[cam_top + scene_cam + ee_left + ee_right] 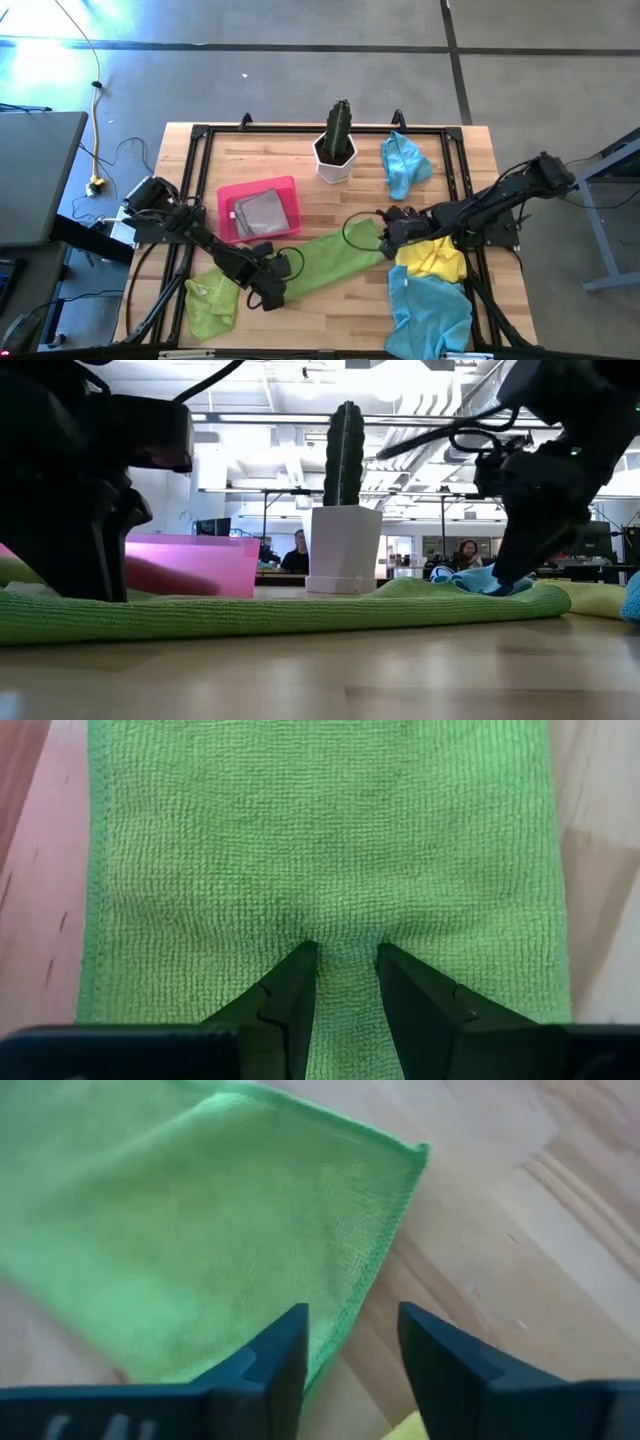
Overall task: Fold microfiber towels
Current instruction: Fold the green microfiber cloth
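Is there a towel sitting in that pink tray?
Yes, in the high view a folded grey towel lies inside the pink tray, which sits on the table beside the potted cactus.

You are seeing the light blue towel (pixel 430 312) running off the high view's near edge. The right gripper (pixel 505 573) is blocking part of another blue towel (pixel 482 581) in the low view, and the left arm (pixel 70 480) is covering the pink tray's (pixel 190 565) end there.

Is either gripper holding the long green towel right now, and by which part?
Neither: left gripper and right gripper sit open-looking over opposite ends of the green towel.
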`<move>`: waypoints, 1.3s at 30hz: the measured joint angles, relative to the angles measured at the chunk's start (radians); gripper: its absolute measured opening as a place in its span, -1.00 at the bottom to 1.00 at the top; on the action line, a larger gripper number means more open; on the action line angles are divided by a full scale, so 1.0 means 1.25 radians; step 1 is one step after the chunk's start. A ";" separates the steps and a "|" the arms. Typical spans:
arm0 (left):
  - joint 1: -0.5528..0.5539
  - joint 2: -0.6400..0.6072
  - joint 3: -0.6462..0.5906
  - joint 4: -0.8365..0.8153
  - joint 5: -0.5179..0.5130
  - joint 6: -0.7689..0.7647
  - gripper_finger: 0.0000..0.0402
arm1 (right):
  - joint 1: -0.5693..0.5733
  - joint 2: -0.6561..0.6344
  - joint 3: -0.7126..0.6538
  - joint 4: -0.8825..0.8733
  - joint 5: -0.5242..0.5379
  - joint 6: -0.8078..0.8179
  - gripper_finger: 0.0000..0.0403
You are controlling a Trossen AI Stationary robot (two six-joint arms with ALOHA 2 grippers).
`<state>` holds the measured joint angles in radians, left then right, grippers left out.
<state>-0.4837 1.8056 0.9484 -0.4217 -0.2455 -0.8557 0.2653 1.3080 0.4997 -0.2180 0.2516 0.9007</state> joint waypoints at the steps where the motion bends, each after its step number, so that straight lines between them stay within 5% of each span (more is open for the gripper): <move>1: -0.004 0.001 0.000 0.009 -0.004 -0.009 -0.48 | -0.006 0.002 0.000 0.002 -0.002 0.012 -0.18; 7: -0.018 0.003 -0.001 0.021 -0.036 -0.025 -0.48 | -0.058 0.052 0.001 0.065 -0.074 0.056 0.09; 18: -0.016 0.005 -0.001 0.025 -0.052 -0.046 -0.48 | -0.075 0.123 0.002 0.145 -0.128 0.051 0.08; 27: -0.006 0.007 -0.002 0.034 -0.078 -0.046 -0.48 | -0.070 0.145 0.002 0.196 -0.119 0.029 -0.23; 39: -0.007 0.007 -0.002 0.037 -0.085 -0.040 -0.48 | -0.070 0.149 0.002 0.195 -0.119 0.034 -0.97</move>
<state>-0.4919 1.8149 0.9459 -0.3752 -0.3515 -0.9058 0.1780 1.4944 0.5018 0.0261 0.1032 0.9427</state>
